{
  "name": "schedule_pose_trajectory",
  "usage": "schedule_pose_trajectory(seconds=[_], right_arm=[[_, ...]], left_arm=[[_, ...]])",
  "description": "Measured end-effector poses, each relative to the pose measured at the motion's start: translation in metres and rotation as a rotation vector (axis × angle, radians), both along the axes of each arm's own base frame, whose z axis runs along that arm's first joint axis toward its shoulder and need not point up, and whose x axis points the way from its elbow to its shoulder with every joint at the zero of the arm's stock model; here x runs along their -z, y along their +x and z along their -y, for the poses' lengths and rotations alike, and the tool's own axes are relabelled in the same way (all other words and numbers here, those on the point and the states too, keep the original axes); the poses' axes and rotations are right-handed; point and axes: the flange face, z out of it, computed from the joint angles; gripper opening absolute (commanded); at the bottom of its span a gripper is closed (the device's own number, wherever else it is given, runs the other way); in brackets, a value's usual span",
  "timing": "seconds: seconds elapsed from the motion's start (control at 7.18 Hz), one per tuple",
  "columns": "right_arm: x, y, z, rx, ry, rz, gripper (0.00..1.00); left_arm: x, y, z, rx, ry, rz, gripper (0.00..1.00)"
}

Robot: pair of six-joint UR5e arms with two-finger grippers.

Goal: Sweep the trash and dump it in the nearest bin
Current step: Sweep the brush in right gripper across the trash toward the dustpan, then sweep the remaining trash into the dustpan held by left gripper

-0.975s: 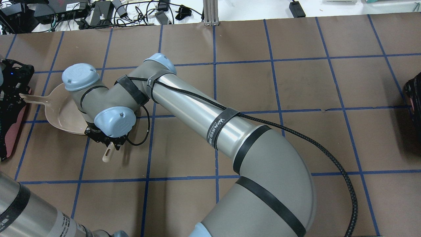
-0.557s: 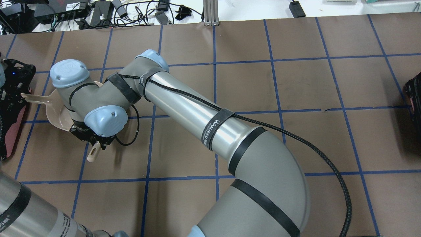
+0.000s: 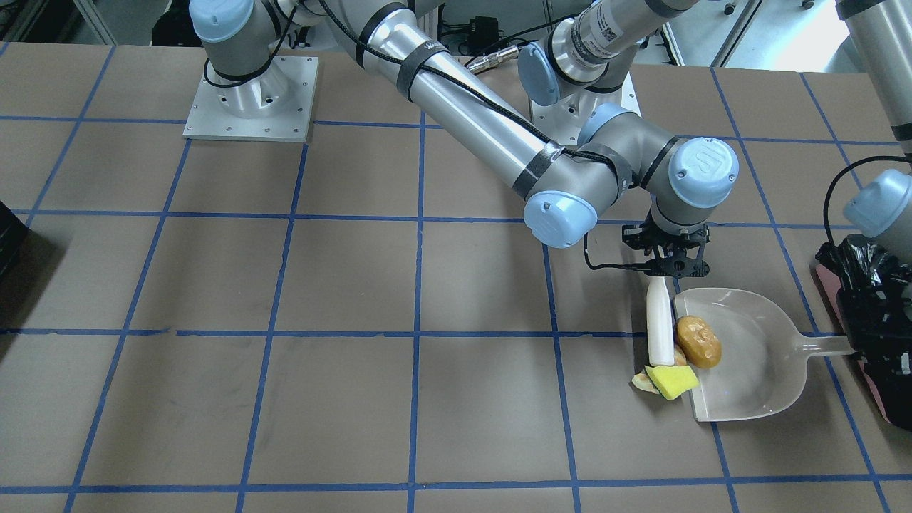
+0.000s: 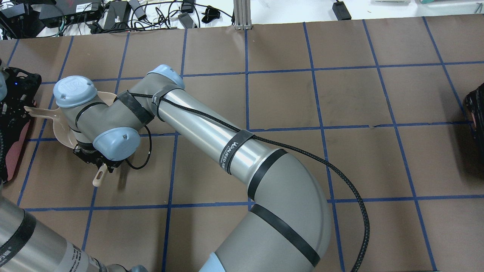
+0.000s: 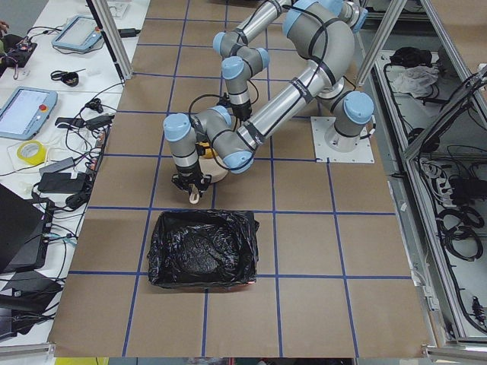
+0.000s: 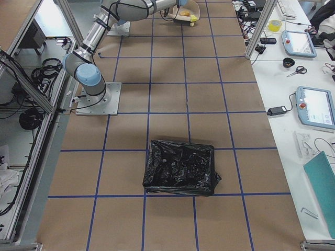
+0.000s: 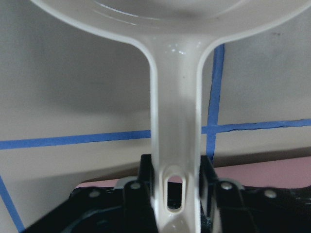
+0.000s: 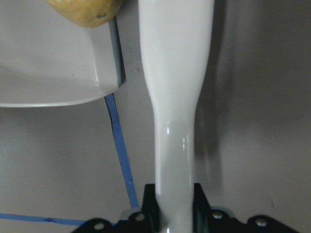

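Note:
My right gripper (image 3: 666, 267) is shut on the white brush (image 3: 660, 320), which stands at the dustpan's open lip. My left gripper (image 7: 177, 182) is shut on the handle of the white dustpan (image 3: 755, 370), which is tilted, its handle raised off the table. The lumpy brown piece (image 3: 698, 340) lies inside the pan. The yellow-green wedge (image 3: 673, 381) sits on the pan's lip. The tan pastry bit (image 3: 643, 383) lies on the table beside the wedge. The pink-sided bin (image 3: 880, 320) with its black bag stands just behind the pan's handle.
The bin also shows in the exterior left view (image 5: 202, 247). A second black-bagged container (image 6: 180, 167) stands at the table's far right end. The right arm (image 4: 211, 128) stretches across the table's middle. Cables lie along the back edge (image 4: 113, 15).
My right arm has swung left in the overhead view and carried the brush toward the dustpan. The dustpan and the left gripper have stayed in place.

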Motion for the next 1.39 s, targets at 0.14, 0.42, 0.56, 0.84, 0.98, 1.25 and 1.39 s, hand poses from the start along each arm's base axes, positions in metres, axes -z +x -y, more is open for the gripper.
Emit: schedule_pose_trajectory(seconds=[0.14, 0.42, 0.56, 0.84, 0.98, 1.25, 1.39], right_arm=[[-0.007, 0.006, 0.0, 0.012, 0.0, 0.039, 0.0], [-0.026, 0.022, 0.001, 0.042, 0.015, 0.145, 0.0], [-0.032, 0.029, 0.002, 0.056, 0.022, 0.203, 0.0], [-0.044, 0.037, -0.002, 0.08, 0.033, 0.28, 0.0], [-0.053, 0.036, -0.005, 0.094, 0.039, 0.276, 0.0], [-0.072, 0.015, -0.003, 0.095, 0.018, 0.154, 0.0], [-0.077, 0.001, 0.007, 0.105, -0.003, 0.097, 0.0]], left_arm=[[0.0, 0.0, 0.0, 0.001, -0.002, 0.002, 0.0], [0.001, -0.001, 0.002, 0.002, -0.006, 0.004, 0.0], [0.001, -0.001, 0.002, 0.002, -0.006, 0.005, 0.0], [0.003, -0.001, 0.003, 0.003, -0.009, 0.008, 0.0], [0.004, -0.001, 0.003, 0.004, -0.01, 0.009, 0.0], [0.004, -0.001, 0.003, 0.004, -0.01, 0.01, 0.0], [0.004, -0.002, 0.004, 0.006, -0.009, 0.013, 0.0]])
